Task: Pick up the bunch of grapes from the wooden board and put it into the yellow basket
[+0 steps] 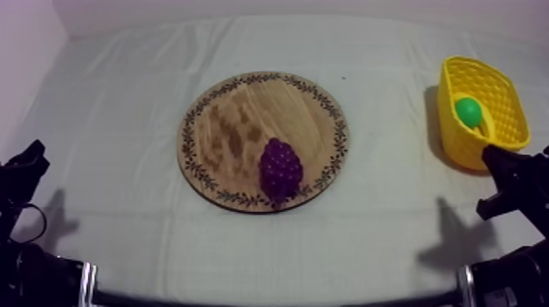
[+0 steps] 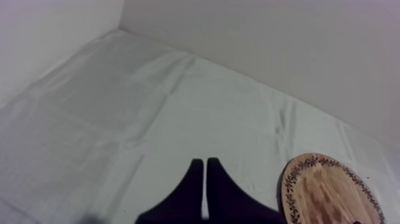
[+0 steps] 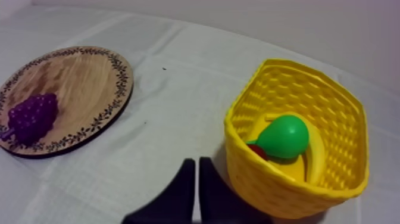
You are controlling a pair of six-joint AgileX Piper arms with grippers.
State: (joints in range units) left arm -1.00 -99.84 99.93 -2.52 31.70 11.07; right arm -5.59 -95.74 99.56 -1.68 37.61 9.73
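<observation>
Both pincers are clenched on nothing. Our left pincer hangs over bare cloth beside the round wooden board with a leaf-patterned rim. Our right pincer sits just beside the yellow woven plastic basket. The purple bunch of toy grapes lies on the board, close to its near rim. It is well apart from the basket, which stands at the right of the grey-white clothed surface.

We judge three risks in the pick:
- The knobbly, rounded bunch could squirt out of an off-centre grip.
- Too low a descent could catch the board's rim and drag it.
- The right arm, so near the basket, could knock its wall when swinging out.

The basket already holds a green toy pear, a yellow toy banana and a small red fruit. Grapes dropped on that heap could roll over the wall.

We read no brand, label or writing anywhere.
</observation>
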